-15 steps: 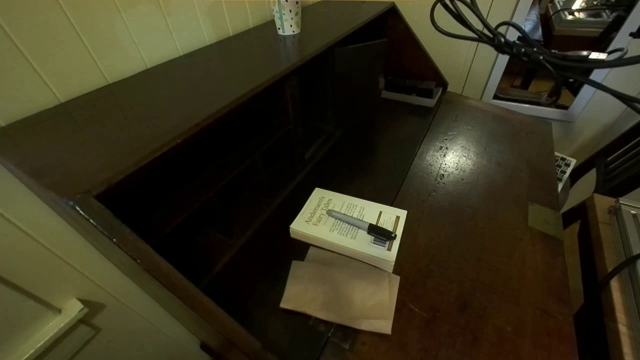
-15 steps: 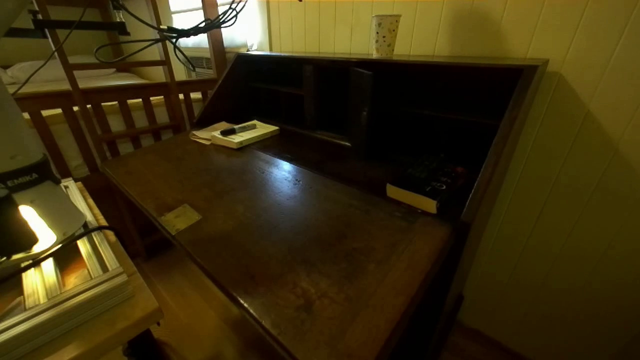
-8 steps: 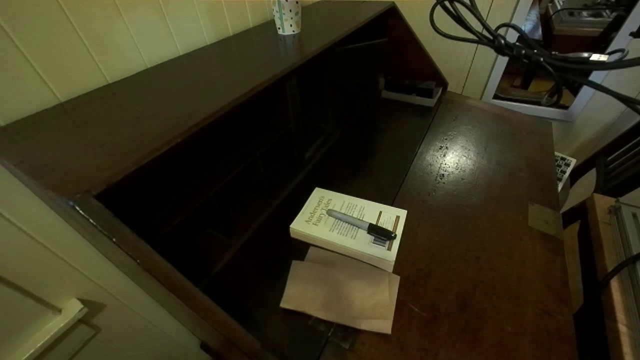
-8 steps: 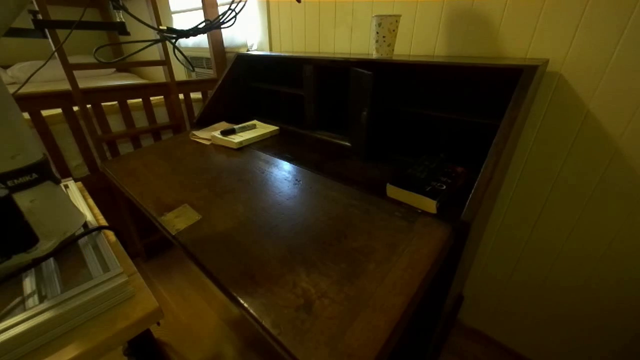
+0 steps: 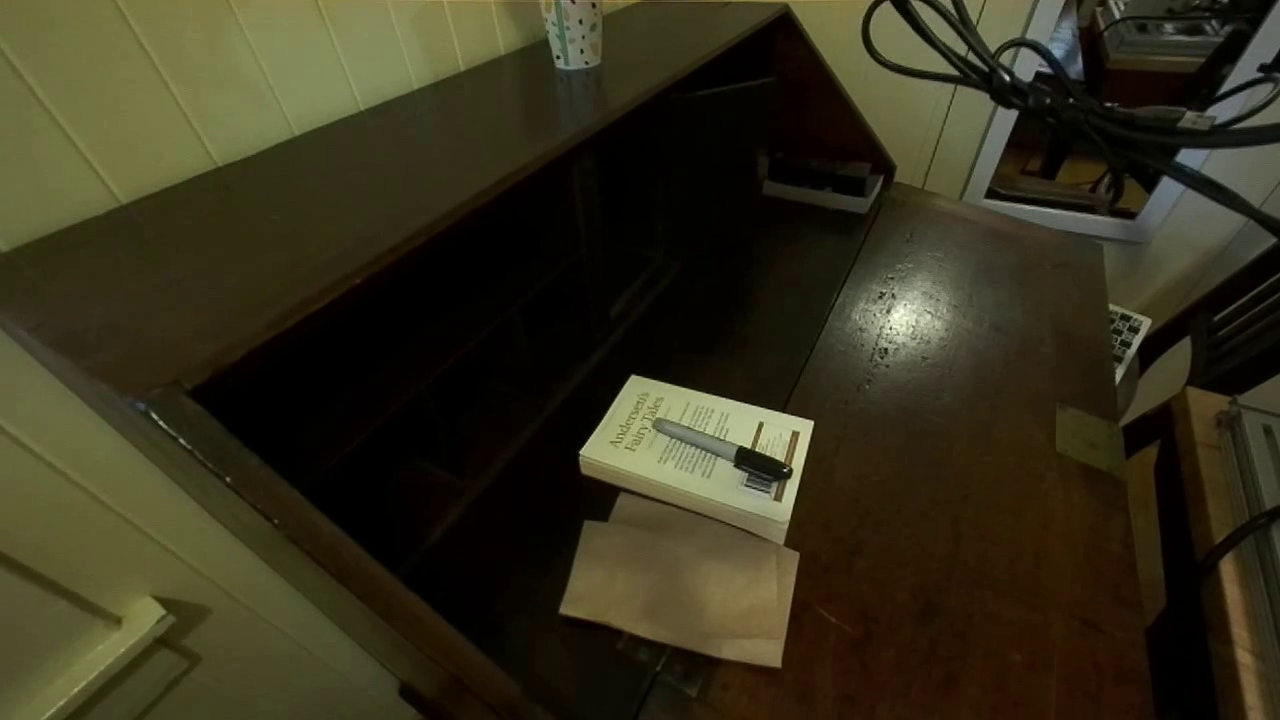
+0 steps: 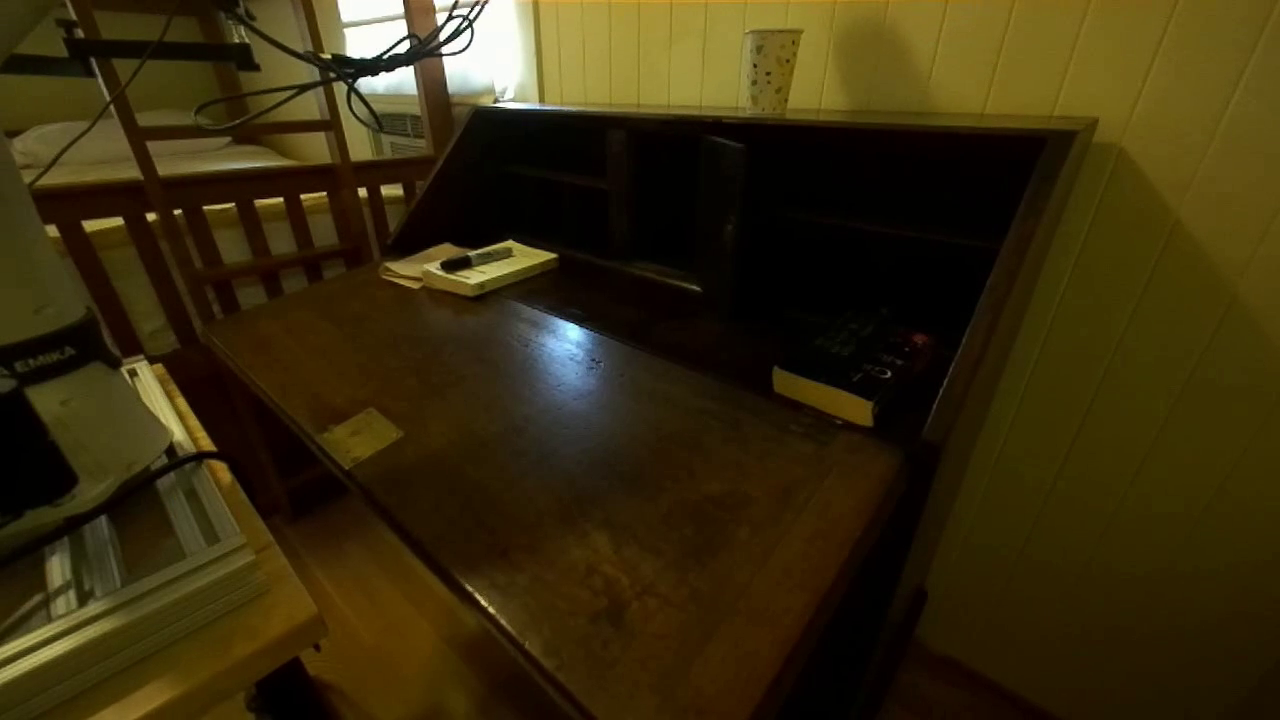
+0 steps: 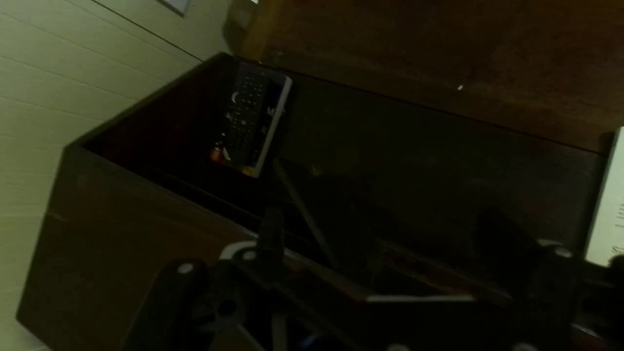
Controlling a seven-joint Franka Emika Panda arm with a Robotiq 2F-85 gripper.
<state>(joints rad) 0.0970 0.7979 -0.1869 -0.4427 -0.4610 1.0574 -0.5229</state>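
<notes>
Looking stiff and probably light to swing: small dark door (image 6: 724, 215), standing open inside desk (image 6: 620, 470). Jaws are hovering spread above desk, pinching nothing. I'm betting on outer edge.

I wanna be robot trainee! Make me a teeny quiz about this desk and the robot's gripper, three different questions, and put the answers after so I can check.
1. What is lying across the Andersen's Fairy Tales book?
2. True or false: the spotted cup stands upright on top of the desk.
3. Pick one. In the wrist view, the gripper is: A) shut, B) open, C) out of the picture.

Key:
1. A gray marker with a black cap.
2. True.
3. B, open and holding nothing.
</notes>
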